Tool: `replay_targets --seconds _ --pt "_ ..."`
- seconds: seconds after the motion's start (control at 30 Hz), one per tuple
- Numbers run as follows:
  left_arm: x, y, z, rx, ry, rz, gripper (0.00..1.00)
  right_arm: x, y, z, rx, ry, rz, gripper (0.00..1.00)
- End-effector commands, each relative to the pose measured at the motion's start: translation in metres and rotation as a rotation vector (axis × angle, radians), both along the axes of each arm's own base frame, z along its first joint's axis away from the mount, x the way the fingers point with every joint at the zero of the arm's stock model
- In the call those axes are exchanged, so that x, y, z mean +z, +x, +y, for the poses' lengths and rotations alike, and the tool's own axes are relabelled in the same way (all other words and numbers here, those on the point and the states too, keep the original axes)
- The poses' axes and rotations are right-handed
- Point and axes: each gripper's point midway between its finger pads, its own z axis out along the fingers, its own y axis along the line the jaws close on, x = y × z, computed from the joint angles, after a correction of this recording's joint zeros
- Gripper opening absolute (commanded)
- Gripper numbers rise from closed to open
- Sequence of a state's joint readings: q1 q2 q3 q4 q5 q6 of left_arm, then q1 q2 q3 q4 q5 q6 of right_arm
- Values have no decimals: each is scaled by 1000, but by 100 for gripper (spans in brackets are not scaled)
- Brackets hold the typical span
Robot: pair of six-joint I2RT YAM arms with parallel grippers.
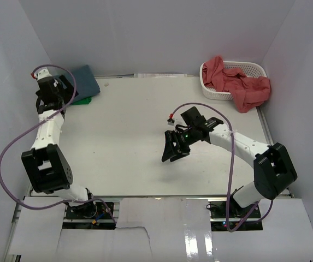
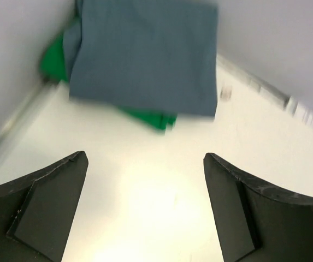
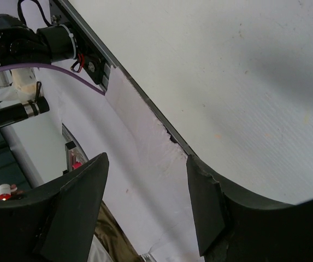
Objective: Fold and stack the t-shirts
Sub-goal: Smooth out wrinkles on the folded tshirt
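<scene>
Lying folded into a smooth rectangle at the table's (image 1: 129, 125) ten o'clock corner, the slate blue t-shirt (image 2: 145, 54) covers the bright green t-shirt (image 2: 151, 117) — only green edges show. A salmon red t-shirt spills crumpled from the basket (image 1: 244, 65) at two o'clock. The left gripper (image 2: 145, 157) gapes wide, empty; the right gripper (image 3: 148, 159) — partly open — holds nothing.

two stacked t-shirts (image 2: 145, 54) (image 2: 53, 60), one basket (image 1: 251, 65), two grippers (image 2: 145, 158) (image 3: 148, 159)

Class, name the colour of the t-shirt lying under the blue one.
Bright green: the green t-shirt shows clearest in the left wrist view, under the slate blue t-shirt.
</scene>
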State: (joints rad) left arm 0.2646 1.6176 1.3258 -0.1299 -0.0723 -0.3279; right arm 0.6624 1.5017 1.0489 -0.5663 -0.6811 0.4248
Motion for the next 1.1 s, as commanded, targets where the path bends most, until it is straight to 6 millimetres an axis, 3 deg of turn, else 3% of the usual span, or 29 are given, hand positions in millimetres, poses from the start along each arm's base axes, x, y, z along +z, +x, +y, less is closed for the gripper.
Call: replay_targets --seconds 0.0,0.03,0.1,0.13,0.2,0.27,0.37,0.5,0.67,1.07 --pt "23 -58 -20 -8 -29 10 98 14 0 4 37 65 -73 66" --pt "40 -75 -33 -46 -38 -22 98 14 -1 4 38 65 -71 66" --pt "32 -99 -45 -66 -71 7 98 17 -1 3 40 73 -83 66" --pt "48 -114 -57 -101 -78 -32 98 16 -1 1 36 67 -89 66" --pt "37 -138 -67 -114 -103 2 98 19 -1 -1 27 66 -112 66" --pt "40 -166 -77 -130 -103 -2 98 21 -2 -4 19 66 -137 66" --pt "45 -194 -82 -133 -68 -15 98 23 -3 -7 11 70 -156 66" --pt "35 -227 -86 -121 -58 27 98 28 -5 -10 10 84 -182 66" --pt "10 -240 -91 -113 -95 82 98 29 -6 -10 13 91 -186 66" --pt "15 -236 -94 -151 -84 76 98 29 -7 -10 5 96 -185 66"
